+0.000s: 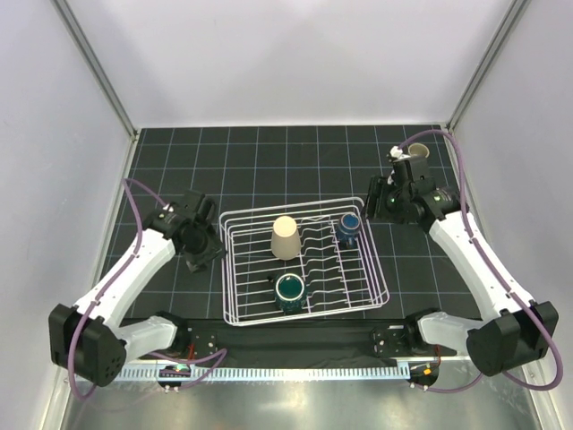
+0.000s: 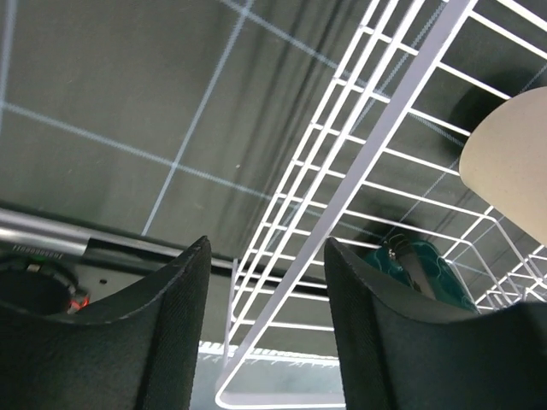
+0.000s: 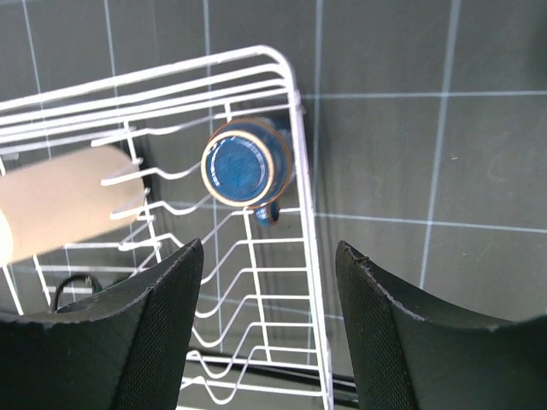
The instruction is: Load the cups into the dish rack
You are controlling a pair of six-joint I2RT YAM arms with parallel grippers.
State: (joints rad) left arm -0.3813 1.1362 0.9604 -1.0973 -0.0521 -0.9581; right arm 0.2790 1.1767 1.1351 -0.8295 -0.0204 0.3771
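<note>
Three cups already sit in the dish rack (image 1: 228, 269): beige cup (image 1: 285, 237), blue mug (image 1: 349, 226), teal mug (image 1: 288, 291). One tan mug (image 1: 418, 152) is out on the desk (image 1: 269, 152) at the far right corner, behind the right end effector (image 3: 267, 248), which is spread wide and empty above the rack's corner. Left end effector (image 2: 267, 243) is likewise wide and empty, just beside the rack. Probable next step: right end effector closes near where it is, still empty. Desk is black with a pale grid; plain white walls around.
</note>
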